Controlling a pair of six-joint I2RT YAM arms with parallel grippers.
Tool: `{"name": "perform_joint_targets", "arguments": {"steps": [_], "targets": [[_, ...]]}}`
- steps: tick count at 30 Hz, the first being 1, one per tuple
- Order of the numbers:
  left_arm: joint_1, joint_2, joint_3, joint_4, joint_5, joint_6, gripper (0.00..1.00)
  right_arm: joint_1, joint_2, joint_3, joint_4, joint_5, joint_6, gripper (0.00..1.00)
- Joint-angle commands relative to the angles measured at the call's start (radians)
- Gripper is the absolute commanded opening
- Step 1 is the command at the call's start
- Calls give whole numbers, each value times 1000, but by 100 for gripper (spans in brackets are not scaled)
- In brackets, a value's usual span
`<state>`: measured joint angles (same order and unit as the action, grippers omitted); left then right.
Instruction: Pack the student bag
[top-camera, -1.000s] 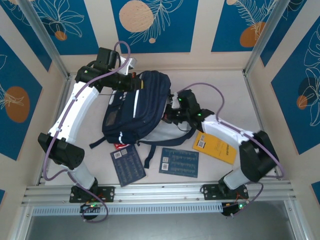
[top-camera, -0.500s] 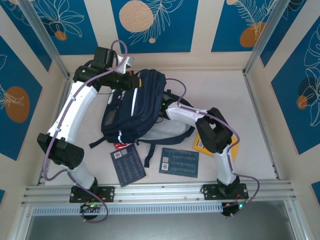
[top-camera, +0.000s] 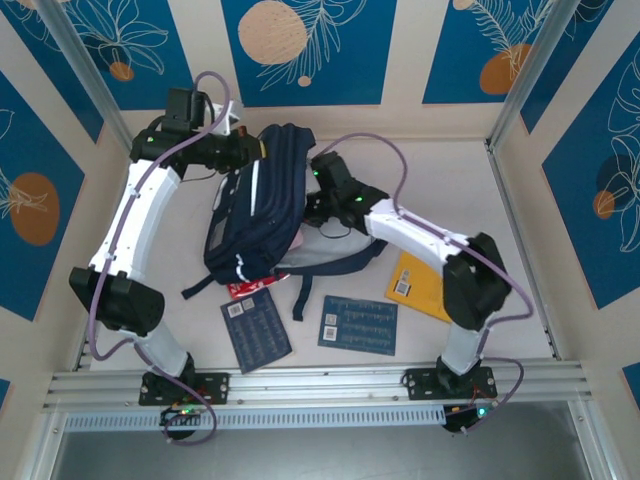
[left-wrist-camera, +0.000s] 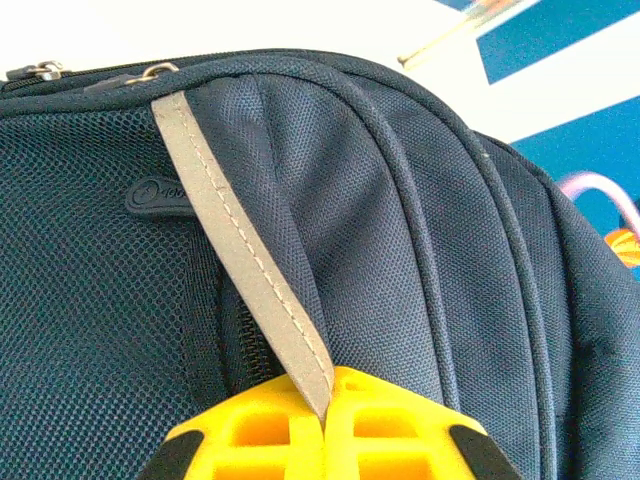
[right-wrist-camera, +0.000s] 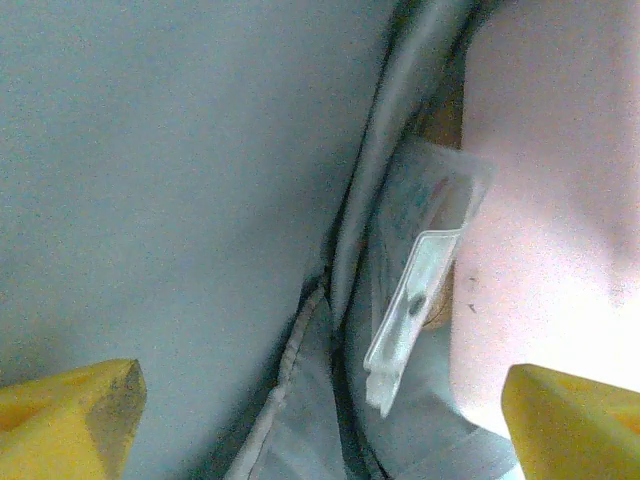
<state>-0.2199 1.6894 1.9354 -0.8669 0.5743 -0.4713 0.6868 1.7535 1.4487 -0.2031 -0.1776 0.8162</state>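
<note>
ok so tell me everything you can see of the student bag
The student bag is a large dark navy fabric backpack with thin white stripes, a mesh panel, piped seams and zip pulls. It stands on edge on the table, dark straps trailing toward the near side. The left pincer is shut on its grey reflective strip near the top; the open right pincer is at its pale grey fabric.

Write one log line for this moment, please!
left pincer: shut on grey strip of student bag | right pincer: open at student bag | yellow book: on table
</note>
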Motion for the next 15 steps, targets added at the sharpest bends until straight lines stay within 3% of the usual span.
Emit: {"name": "perform_joint_targets", "arguments": {"steps": [1,5,11,15], "targets": [[55,-27,31,176,-16,-48,0,-29,-113,-43,4,29,-64,94],[113,28,116,163,-68,-59,0,-76,-250,-125,24,53,-73,93],[186,157,399,65,-180,-34,0,-162,-417,-234,55,9,-75,90],[201,212,530,32,-302,-6,0,-208,-495,-312,49,3,-84,88]]}}
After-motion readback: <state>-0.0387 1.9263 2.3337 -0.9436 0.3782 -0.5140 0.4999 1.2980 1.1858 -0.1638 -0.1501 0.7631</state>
